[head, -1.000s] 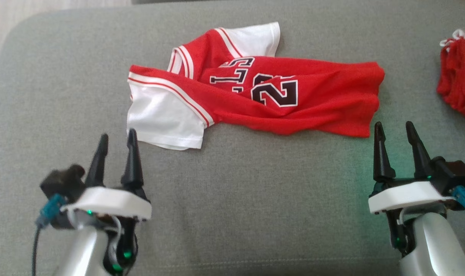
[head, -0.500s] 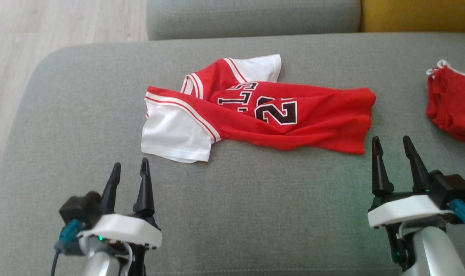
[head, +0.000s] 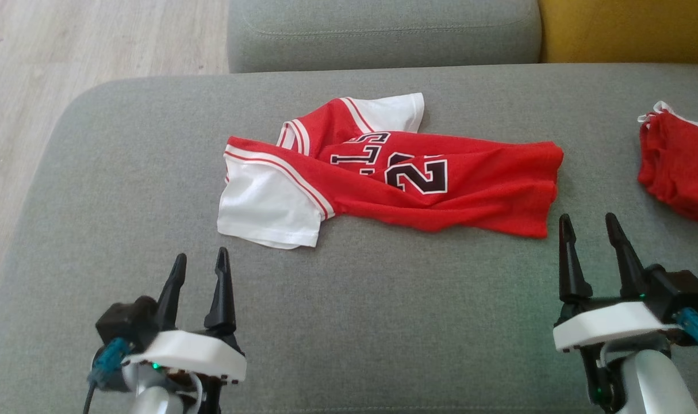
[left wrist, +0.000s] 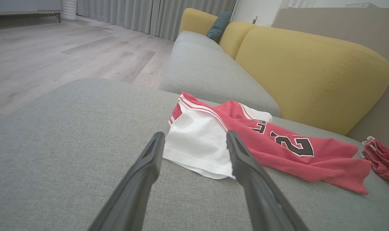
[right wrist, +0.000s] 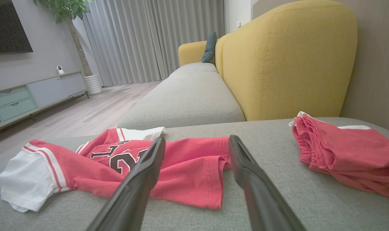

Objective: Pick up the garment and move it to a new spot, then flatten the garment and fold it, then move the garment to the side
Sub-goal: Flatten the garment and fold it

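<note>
A red jersey with white sleeves and black numbers, the garment (head: 395, 178), lies crumpled across the middle of the grey cushion (head: 383, 322). My left gripper (head: 200, 260) stands open at the lower left, a short way in front of the white sleeve (left wrist: 197, 141), touching nothing. At the lower right my right gripper (head: 587, 221) is open too, just short of the garment's red hem (right wrist: 194, 179). Both pairs of fingers are empty. In the left wrist view the garment (left wrist: 265, 141) lies ahead of my left gripper (left wrist: 194, 138); the right wrist view shows the garment (right wrist: 117, 166) beyond my right gripper (right wrist: 197, 141).
A second red piece of clothing (head: 679, 167) lies bunched at the cushion's right edge. Behind the cushion run a grey sofa seat (head: 383, 31) and a yellow backrest (head: 628, 29). Wooden floor (head: 96, 46) lies off the left side.
The head camera has tilted, so the whole picture has shifted down and the sofa behind has come into view. Both grippers stay open and the garment lies as before.
</note>
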Motion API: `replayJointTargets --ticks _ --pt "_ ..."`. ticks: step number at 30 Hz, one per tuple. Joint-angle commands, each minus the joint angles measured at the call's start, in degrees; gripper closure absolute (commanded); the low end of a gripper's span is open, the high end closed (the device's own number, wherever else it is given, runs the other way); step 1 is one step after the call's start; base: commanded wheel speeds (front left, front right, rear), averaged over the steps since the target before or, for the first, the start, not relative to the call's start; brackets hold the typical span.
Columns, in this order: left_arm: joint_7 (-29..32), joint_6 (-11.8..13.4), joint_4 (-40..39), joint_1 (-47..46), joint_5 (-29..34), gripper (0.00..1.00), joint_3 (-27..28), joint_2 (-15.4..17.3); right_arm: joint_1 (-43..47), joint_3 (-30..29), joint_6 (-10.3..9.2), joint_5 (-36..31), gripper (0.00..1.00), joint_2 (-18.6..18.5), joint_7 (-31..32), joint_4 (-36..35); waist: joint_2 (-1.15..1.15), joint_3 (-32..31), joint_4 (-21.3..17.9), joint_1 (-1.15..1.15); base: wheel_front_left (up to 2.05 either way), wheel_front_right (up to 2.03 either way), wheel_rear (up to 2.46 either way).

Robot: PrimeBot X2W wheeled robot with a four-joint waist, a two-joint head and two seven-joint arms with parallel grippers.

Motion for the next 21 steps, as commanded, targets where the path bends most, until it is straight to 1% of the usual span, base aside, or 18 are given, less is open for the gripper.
replayJointTargets --ticks 1,14,21 --pt "-0.71 -0.36 -1.68 -1.74 0.42 0.0 1.8 -0.11 -0.87 1.57 0.37 0.16 0.0 -0.25 0.14 -2.15 0.0 0.04 -0.01 0.0 0.0 0.0 0.0" --pt "-0.67 -0.26 -1.17 -2.56 0.03 0.0 1.64 0.1 -1.09 1.62 0.37 0.26 0.0 -0.25 0.25 -2.76 0.0 0.96 0.01 0.0 0.0 0.0 0.0" --pt "2.82 -0.13 2.62 -6.06 0.42 0.0 1.07 1.29 -1.95 2.05 0.37 0.34 0.0 -0.25 0.26 -3.46 0.0 3.95 -0.23 0.0 0.0 0.0 0.0"
